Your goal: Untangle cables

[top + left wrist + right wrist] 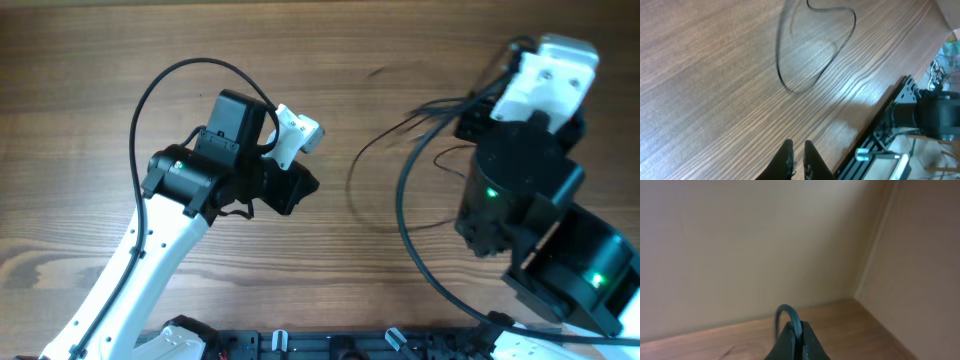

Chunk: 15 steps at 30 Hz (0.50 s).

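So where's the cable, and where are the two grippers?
cable [786,308]: right wrist view, top of its arch above the fingertips.
left gripper [798,148]: left wrist view, between its fingertips.
right gripper [796,329]: right wrist view, between its fingertips.

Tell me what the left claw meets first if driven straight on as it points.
Likely the bare table, since the left claw angles down at it; skimming above, it would reach the thin black cable loop next. Depth is unclear.

1. Table [100,60]: warm brown wood, streaked with darker grain.
2. Cables [778,60]: thin black lines against the brown.
3. Left arm [150,250]: white link, black joints.
4. Right arm [520,190]: black housing, green lights, white top.
5. Wall [740,240]: plain cream.
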Each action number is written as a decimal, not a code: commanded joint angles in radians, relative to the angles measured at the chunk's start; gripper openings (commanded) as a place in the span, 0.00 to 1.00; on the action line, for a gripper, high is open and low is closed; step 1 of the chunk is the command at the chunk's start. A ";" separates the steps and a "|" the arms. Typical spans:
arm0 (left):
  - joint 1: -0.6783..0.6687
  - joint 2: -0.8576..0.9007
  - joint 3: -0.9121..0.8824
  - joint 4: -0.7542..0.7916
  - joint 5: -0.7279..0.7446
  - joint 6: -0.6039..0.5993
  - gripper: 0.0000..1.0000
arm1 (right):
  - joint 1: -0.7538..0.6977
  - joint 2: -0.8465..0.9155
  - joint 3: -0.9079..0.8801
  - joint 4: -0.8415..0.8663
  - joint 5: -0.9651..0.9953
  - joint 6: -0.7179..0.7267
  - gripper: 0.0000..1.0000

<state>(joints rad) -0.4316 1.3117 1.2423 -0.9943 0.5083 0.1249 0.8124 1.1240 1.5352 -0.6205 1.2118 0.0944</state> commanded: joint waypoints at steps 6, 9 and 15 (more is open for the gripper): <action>0.003 -0.003 -0.005 0.110 0.138 0.001 0.12 | 0.000 0.006 0.016 -0.029 -0.391 -0.081 0.04; 0.003 -0.003 -0.005 0.149 0.132 0.001 0.41 | 0.000 0.009 0.016 -0.030 -0.646 -0.237 0.04; -0.003 -0.003 -0.005 0.126 0.115 0.000 0.48 | -0.006 0.013 0.016 -0.009 -0.557 -0.203 0.05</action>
<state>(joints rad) -0.4320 1.3117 1.2423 -0.8589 0.6037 0.1200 0.8127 1.1336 1.5352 -0.6510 0.6342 -0.1341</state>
